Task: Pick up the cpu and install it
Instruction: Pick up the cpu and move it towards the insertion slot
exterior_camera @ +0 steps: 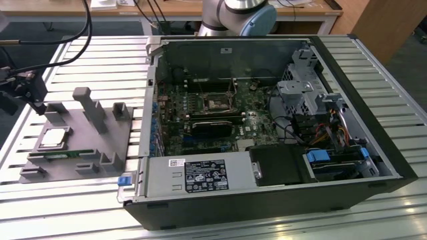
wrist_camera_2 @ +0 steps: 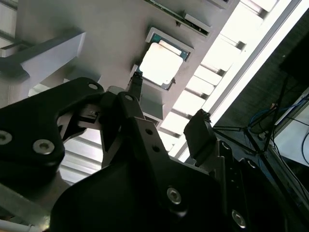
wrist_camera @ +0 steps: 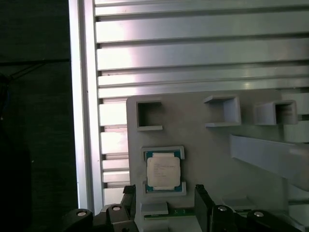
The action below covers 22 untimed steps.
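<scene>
Silver cpu (wrist_camera: 163,173) seated in grey tray (wrist_camera: 207,150) | tool (wrist_camera_2: 169,99) released, empty, near, not touching

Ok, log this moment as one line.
stage: pre-grasp | gripper: open, near cpu | cpu: in pocket of gray holder, ungripped | computer case: side open

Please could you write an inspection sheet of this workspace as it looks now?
Surface: slatted metal table carrying a grey holder and an open computer case.
Job's things: cpu lying flat in its pocket on the grey holder; motherboard inside the case.
Clutter: green memory stick on the holder.
Grippers: pincer open, empty, near the cpu, not touching it.
Cables: black cables at the exterior view's left; coloured wires inside the case.
Surroundings: wooden desk and robot base behind the table.
</scene>
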Each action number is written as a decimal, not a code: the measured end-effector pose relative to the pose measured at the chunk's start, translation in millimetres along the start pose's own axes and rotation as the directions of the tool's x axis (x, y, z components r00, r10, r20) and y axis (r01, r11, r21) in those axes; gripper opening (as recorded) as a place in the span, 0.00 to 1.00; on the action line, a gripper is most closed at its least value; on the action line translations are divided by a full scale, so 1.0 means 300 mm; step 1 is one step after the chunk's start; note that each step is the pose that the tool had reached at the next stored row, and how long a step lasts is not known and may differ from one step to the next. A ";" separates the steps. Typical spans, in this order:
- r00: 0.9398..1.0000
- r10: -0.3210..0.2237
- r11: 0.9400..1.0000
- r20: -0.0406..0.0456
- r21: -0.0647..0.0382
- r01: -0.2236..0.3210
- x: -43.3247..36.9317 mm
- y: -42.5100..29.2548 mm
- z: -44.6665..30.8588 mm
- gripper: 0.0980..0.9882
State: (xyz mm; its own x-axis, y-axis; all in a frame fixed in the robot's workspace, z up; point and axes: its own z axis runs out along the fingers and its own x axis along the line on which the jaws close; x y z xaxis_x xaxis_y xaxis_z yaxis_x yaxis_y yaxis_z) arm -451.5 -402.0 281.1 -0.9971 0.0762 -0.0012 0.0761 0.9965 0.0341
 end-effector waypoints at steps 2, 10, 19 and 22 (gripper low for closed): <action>1.000 0.000 1.000 0.000 0.000 0.000 0.000 0.000 0.005 0.63; 1.000 0.000 1.000 0.000 0.005 0.000 0.000 -0.001 0.024 0.70; 1.000 0.000 1.000 0.001 0.010 0.000 -0.002 -0.001 0.044 0.70; 1.000 0.000 1.000 0.001 0.010 0.000 -0.002 -0.002 0.050 0.70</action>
State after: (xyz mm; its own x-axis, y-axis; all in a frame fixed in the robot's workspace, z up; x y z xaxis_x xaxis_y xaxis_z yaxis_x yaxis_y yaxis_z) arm -450.9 -402.0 266.0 -0.9971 0.0761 -0.0020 0.0761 0.9968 0.0237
